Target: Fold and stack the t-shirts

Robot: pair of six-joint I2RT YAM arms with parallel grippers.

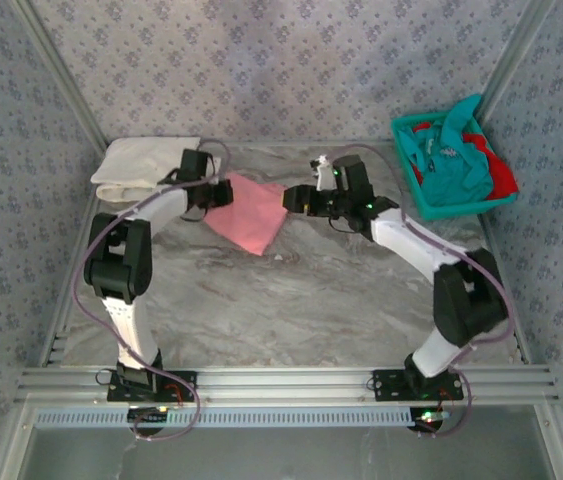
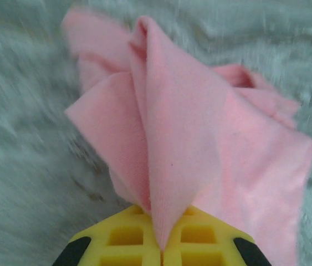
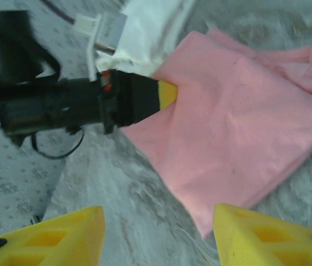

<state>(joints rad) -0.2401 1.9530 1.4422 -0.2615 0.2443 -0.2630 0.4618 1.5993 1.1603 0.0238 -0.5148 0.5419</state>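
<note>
- the left hand (image 2: pixel 161 249) pinched a fold of the soft salmon-pink cloth t-shirt (image 2: pixel 200 144) on the grey marbled surface (image 2: pixel 22 166).
- the right hand (image 3: pixel 158 219) hung spread wide beside it.

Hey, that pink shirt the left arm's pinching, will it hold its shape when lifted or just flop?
Probably floppy: the pink shirt creases into a peak where the left fingers pinch it. Likely light, since that small pinch alone tents the cloth. Pushed, it would probably bunch up, as its far edge lies rumpled.
</note>
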